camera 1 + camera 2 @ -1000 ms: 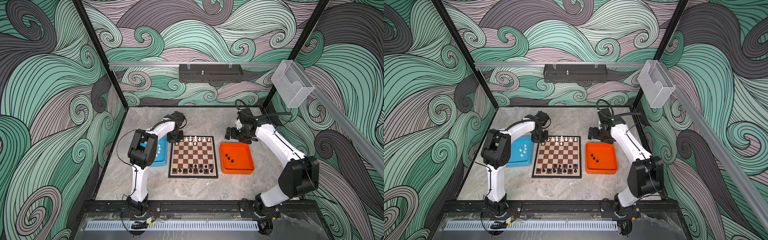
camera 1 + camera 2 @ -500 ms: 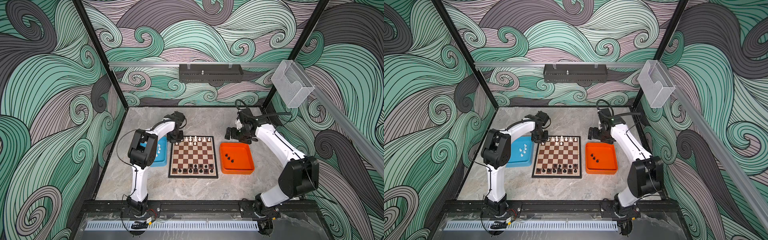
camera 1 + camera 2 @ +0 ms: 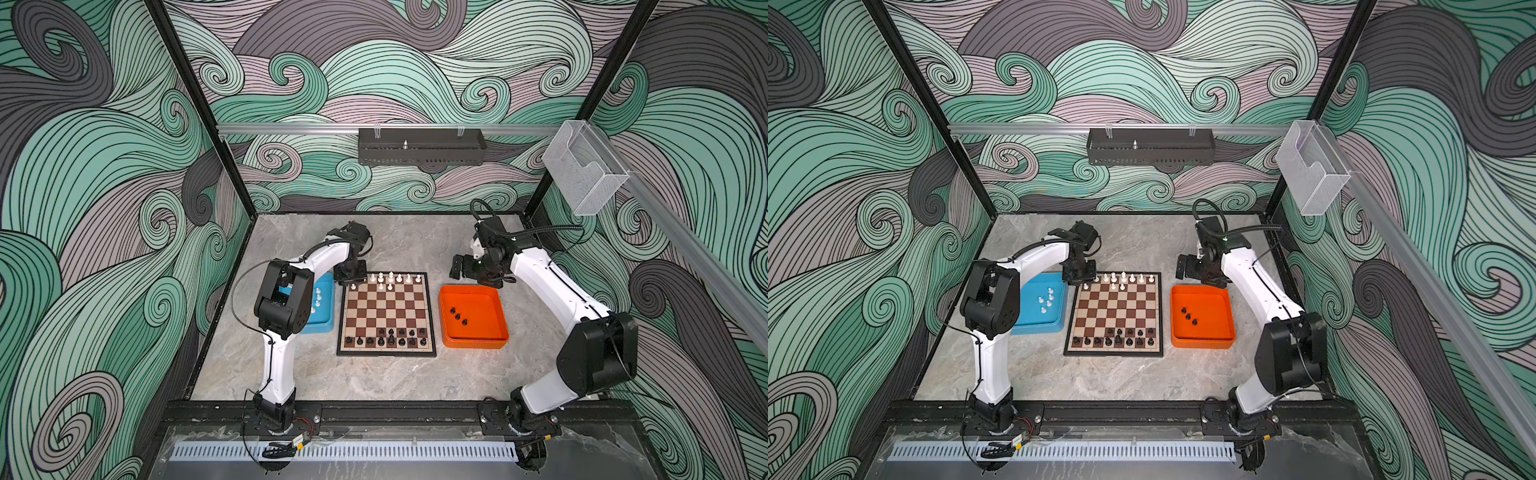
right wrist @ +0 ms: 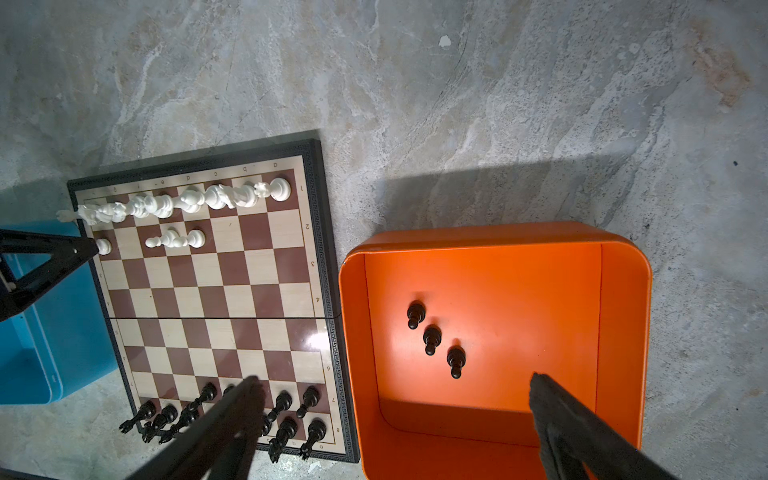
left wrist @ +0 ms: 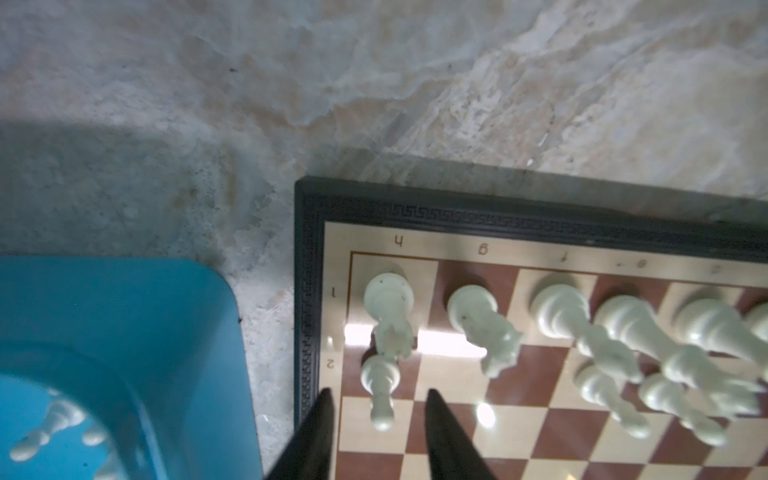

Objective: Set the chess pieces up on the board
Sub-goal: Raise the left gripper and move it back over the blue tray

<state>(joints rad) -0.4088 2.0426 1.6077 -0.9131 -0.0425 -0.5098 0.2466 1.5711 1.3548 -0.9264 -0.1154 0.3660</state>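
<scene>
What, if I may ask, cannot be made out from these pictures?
Blue tray: in a top view the left arm covers part; the left wrist view cuts it off, its pawns blurred.
Black pieces: in the right wrist view a blurred jaw hides some.
White back row: too small in both top views to name each piece; the left wrist view's edge cuts it short.

left tray [image 3: 1034, 322] — board [image 3: 1115, 309] — right tray [image 3: 1214, 316], chess pieces [image 3: 1123, 277] across all three

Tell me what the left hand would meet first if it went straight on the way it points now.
Most likely the white pawn standing between its open fingers at the board corner, with the white rook just beyond. Depth is unclear.
</scene>
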